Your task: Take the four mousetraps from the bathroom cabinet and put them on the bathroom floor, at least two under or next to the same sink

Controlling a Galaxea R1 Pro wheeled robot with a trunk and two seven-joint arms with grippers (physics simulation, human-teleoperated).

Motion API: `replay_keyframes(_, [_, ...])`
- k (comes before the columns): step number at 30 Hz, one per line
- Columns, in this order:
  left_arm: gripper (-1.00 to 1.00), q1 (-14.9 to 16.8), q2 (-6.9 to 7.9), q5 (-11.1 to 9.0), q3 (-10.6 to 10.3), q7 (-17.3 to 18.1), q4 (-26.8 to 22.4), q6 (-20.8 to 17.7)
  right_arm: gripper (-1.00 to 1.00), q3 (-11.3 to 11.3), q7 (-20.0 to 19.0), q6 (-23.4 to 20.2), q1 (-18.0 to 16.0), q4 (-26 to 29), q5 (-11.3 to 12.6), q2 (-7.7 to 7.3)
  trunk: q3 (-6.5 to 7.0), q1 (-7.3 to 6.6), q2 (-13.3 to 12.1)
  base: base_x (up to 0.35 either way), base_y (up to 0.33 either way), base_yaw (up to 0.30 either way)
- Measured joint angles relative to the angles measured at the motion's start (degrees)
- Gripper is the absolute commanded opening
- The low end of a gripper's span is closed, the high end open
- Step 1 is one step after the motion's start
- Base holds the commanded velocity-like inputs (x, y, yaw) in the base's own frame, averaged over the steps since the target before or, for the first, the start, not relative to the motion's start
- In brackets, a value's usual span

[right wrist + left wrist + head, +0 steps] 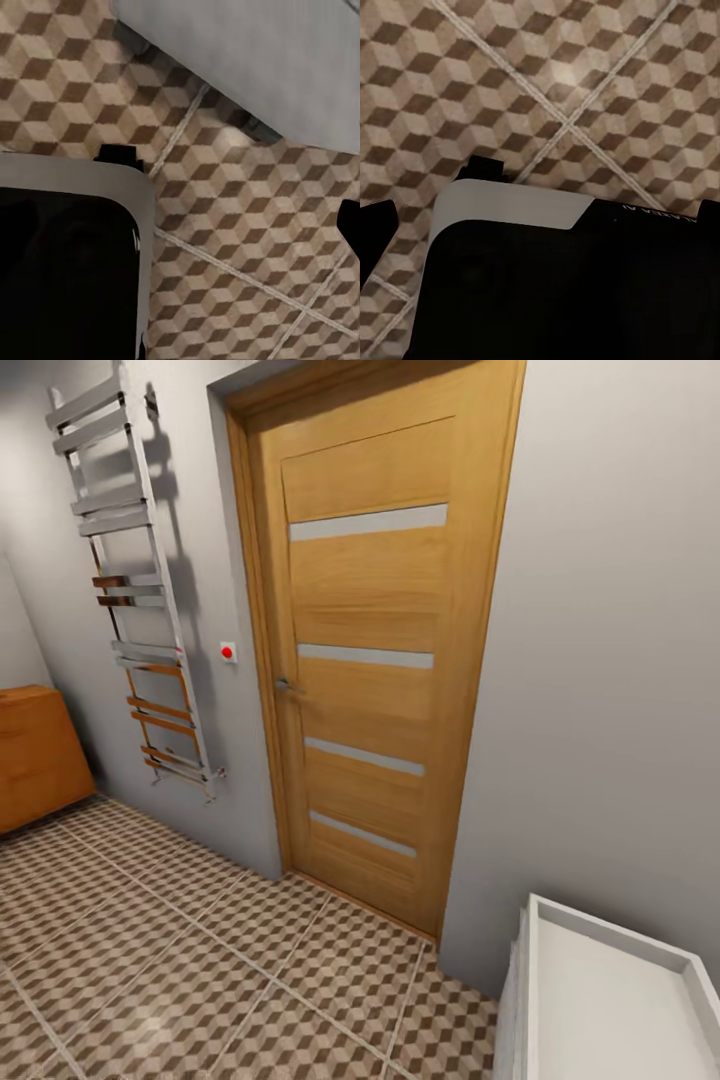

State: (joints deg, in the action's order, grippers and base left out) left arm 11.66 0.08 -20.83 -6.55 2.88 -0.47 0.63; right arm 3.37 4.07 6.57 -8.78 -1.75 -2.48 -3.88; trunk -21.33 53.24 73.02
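Jaws mostly cut off above bathroom floor (585, 82), state unclear.

bathroom floor (570, 82): cube-pattern tiles, pale grout | robot body (562, 285): dark, grey-edged, overhanging tiles

We see the orange-brown cabinet (35, 755) at nine o'clock against the wall, the white sink (610, 1000) at five o'clock, cube-patterned floor (200, 970) between.
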Motion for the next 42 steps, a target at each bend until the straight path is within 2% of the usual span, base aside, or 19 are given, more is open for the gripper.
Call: replay_keyframes(42, [1.0,0.0,-0.11,0.08,0.0,0.04,0.01,0.0,1.0,0.0,-0.01,0.0,0.07,0.0,-0.06,0.27,0.0,0.0,0.0,0.0,0.0,0.284])
